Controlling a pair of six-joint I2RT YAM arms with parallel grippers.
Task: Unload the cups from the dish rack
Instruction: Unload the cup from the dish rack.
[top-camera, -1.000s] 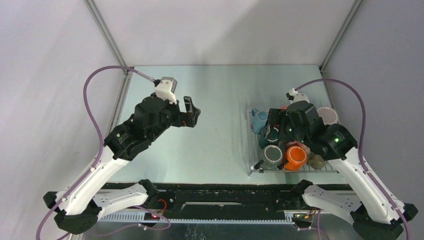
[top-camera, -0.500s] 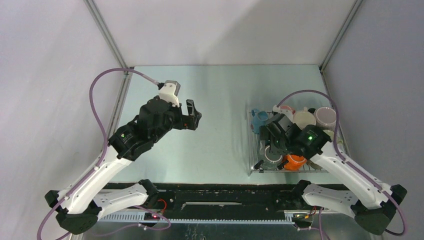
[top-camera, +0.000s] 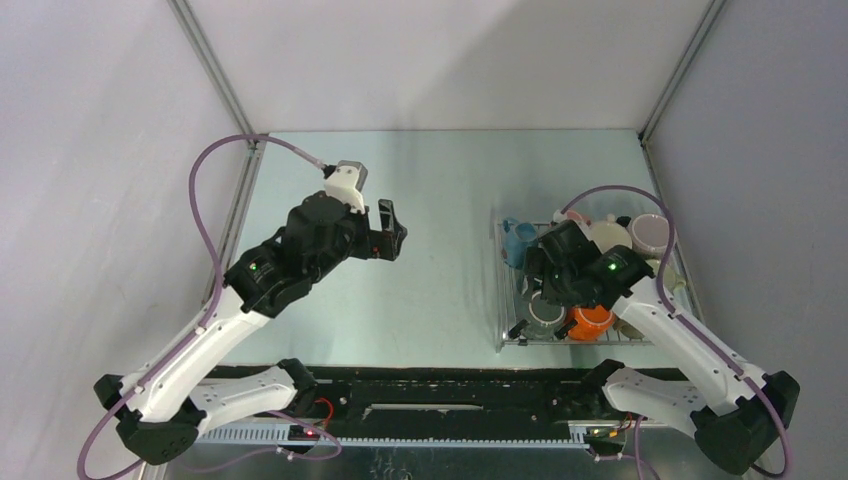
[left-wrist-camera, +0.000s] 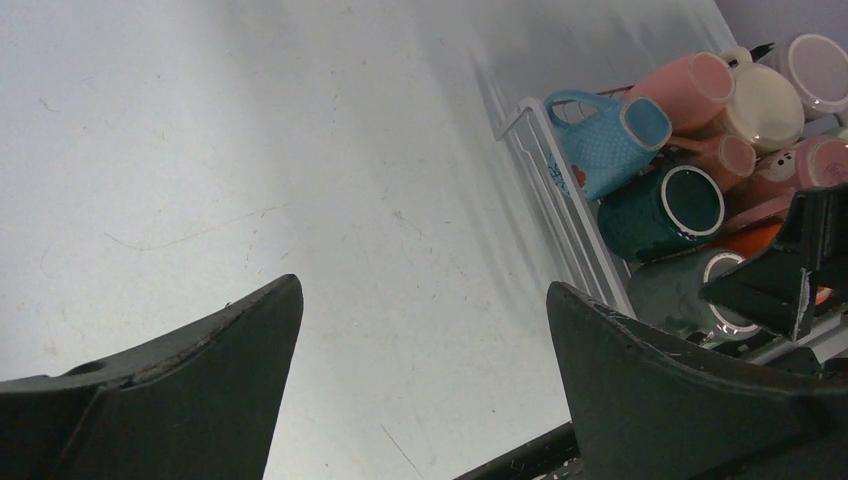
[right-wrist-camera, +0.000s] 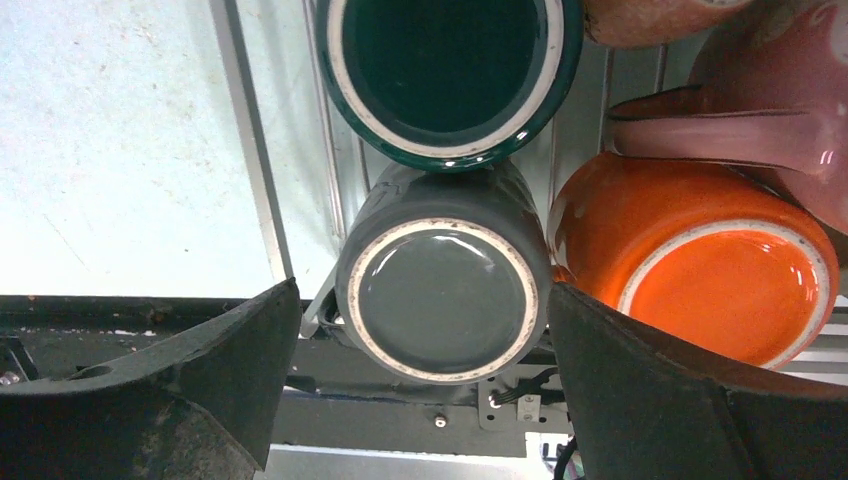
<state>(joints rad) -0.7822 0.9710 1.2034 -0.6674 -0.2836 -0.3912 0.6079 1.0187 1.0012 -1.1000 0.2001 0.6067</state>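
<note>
The dish rack (top-camera: 499, 300) stands at the right of the table, full of cups. My right gripper (top-camera: 543, 287) hangs over its near-left corner, open, its jaws either side of a grey mug (right-wrist-camera: 443, 300) without touching it. A dark teal mug (right-wrist-camera: 448, 70) lies just beyond, an orange mug (right-wrist-camera: 700, 270) to the right, and a pink mug (right-wrist-camera: 780, 120) behind that. My left gripper (top-camera: 392, 232) is open and empty above bare table (left-wrist-camera: 300, 150), left of the rack. The left wrist view shows a blue mug (left-wrist-camera: 610, 135), the teal mug (left-wrist-camera: 665, 205) and a pink mug (left-wrist-camera: 690, 85).
The rack's left rim (right-wrist-camera: 250, 150) runs beside the grey mug. A cream mug (top-camera: 607, 235) and a lilac mug (top-camera: 650, 233) sit at the rack's far side. The black front rail (top-camera: 450, 385) lies just past the rack's near edge. Enclosure walls stand on both sides.
My right arm has swung down and toward the near-left of the rack, settling over the grey mug. My left gripper has barely moved.
</note>
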